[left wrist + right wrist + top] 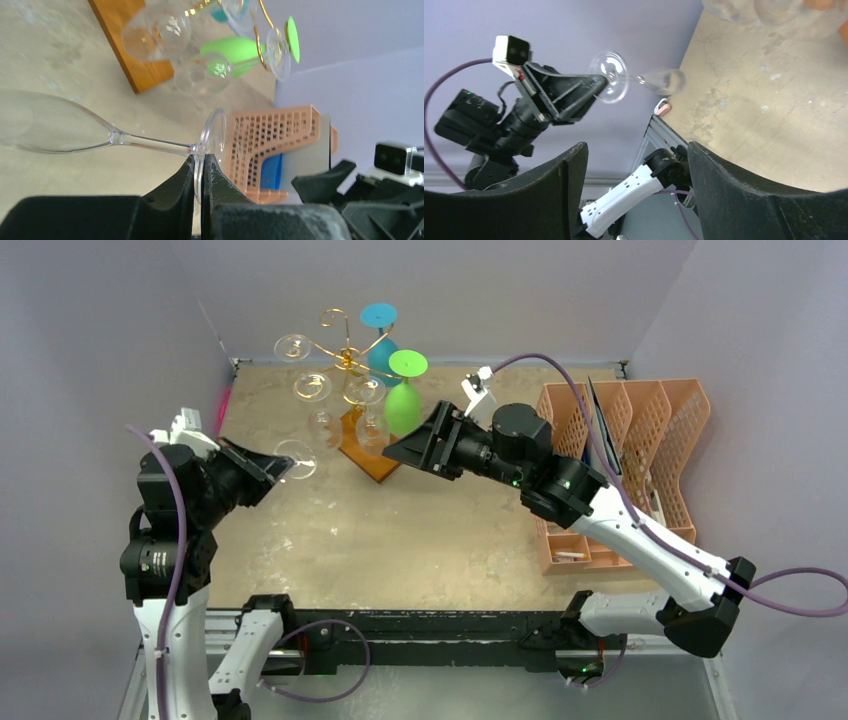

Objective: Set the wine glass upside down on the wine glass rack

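L gripper [201, 162] pinches foot of wine glass [65, 125], bowl hanging down below fingertips. Carry step; next: slide stem into free curl of wine glass rack [345, 358] ahead of fingers. R gripper [636, 150] wide, empty.

An orange mesh organizer [690, 410] sits on the beige worktop [400, 540], off to the right of the right gripper [412, 432]. A dark flat sheet [603, 430] stands upright in it. A green glass [403, 408] hangs inverted just beyond that gripper, and a teal glass [381, 352] hangs farther back. A pink object [222, 405] lies at the worktop's edge beyond the left gripper [280, 468].
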`<control>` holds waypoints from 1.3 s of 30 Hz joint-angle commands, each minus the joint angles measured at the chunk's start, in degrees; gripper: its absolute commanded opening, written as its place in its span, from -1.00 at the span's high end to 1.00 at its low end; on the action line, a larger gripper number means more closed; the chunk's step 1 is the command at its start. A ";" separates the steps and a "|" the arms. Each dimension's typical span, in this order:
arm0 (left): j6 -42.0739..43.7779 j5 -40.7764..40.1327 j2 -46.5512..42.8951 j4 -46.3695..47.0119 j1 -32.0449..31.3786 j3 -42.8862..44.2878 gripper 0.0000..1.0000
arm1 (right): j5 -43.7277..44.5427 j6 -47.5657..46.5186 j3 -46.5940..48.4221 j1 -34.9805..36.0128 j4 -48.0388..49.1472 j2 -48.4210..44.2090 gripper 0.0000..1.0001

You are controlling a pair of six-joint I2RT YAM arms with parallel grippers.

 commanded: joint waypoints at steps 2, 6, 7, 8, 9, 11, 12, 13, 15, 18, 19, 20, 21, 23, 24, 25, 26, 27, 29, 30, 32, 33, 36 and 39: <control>4.81 -8.75 5.06 4.53 -0.24 7.01 1.00 | 4.86 -2.30 -2.37 -0.28 0.13 -5.00 -0.49; 6.42 -10.96 9.45 8.39 -0.24 11.12 1.00 | 5.25 -1.98 -3.84 -0.33 -0.26 -7.29 -0.46; 7.31 -12.39 10.48 8.95 -0.24 12.22 1.00 | 4.79 -2.15 -3.81 -0.29 -0.49 -7.60 -0.46; 7.81 -13.82 11.55 9.55 -0.24 13.37 1.00 | 4.55 -2.40 -3.57 -0.28 -1.02 -7.83 -0.46; 8.32 -14.98 12.47 10.20 -0.24 14.61 1.00 | 4.63 -2.85 -3.32 -0.28 -1.76 -8.09 -0.46; 10.19 -16.50 14.80 11.13 -0.24 17.52 1.00 | 5.27 -3.58 -3.30 -0.28 -2.73 -8.75 -0.46; 11.45 -16.80 16.19 11.95 -0.24 18.83 1.00 | 5.43 -3.89 -3.71 -0.28 -2.39 -9.24 -0.46; 13.25 -16.37 17.91 12.65 -0.24 20.33 1.00 | 5.58 -4.01 -4.32 -0.28 -1.71 -9.69 -0.46; 14.78 -14.67 22.07 12.74 -0.24 22.84 1.00 | 5.78 -4.23 -5.48 -0.28 -0.46 -10.29 -0.46; 16.59 -11.44 27.96 14.91 -0.14 25.34 1.00 | 5.73 -5.09 -5.99 -0.29 -0.43 -10.47 -0.45; 17.07 -11.77 29.36 15.84 -0.07 26.30 1.00 | 5.68 -5.43 -5.97 -0.28 -0.74 -10.53 -0.45; 17.44 -12.25 30.52 16.80 -0.01 27.27 1.00 | 5.70 -5.69 -6.07 -0.28 -1.01 -10.60 -0.45; 18.01 -12.26 31.69 18.13 0.16 28.09 1.00 | 5.65 -5.83 -6.13 -0.28 -1.27 -10.68 -0.44; 19.94 -11.83 34.25 21.95 0.45 29.84 1.00 | 5.48 -6.21 -6.31 -0.28 -1.55 -10.90 -0.44; 20.95 -11.59 36.11 22.15 0.82 32.45 1.00 | 5.46 -6.30 -6.30 -0.28 -1.78 -10.98 -0.43; 21.82 -11.41 38.09 21.55 1.01 34.81 1.00 | 5.46 -6.34 -6.28 -0.28 -1.92 -11.06 -0.43; 22.32 -10.53 39.86 21.24 1.49 36.90 1.00 | 5.42 -6.44 -6.27 -0.28 -1.97 -11.10 -0.43; 22.56 -8.44 41.01 21.93 2.15 37.97 1.00 | 5.37 -6.58 -6.25 -0.35 -2.02 -11.09 -0.43; 22.38 -5.33 42.60 23.63 3.67 39.19 1.00 | 5.65 -6.82 -6.36 -0.28 -2.30 -11.17 -0.43; 21.85 -4.02 43.18 24.38 4.89 39.52 1.00 | 5.85 -6.81 -6.52 -0.28 -2.32 -11.24 -0.43; 19.57 -0.18 44.41 26.02 7.36 39.92 1.00 | 6.16 -6.64 -6.77 -0.28 -2.33 -11.13 -0.43; 17.95 2.11 45.00 27.14 8.41 39.91 1.00 | 6.16 -6.62 -6.72 -0.28 -2.33 -11.04 -0.42; 14.66 6.71 46.93 29.89 9.42 40.03 1.00 | 5.88 -6.32 -6.67 -0.29 -2.28 -10.60 -0.42; 11.57 10.21 48.72 32.97 9.52 40.04 1.00 | 5.80 -5.95 -6.68 -0.28 -2.42 -10.09 -0.41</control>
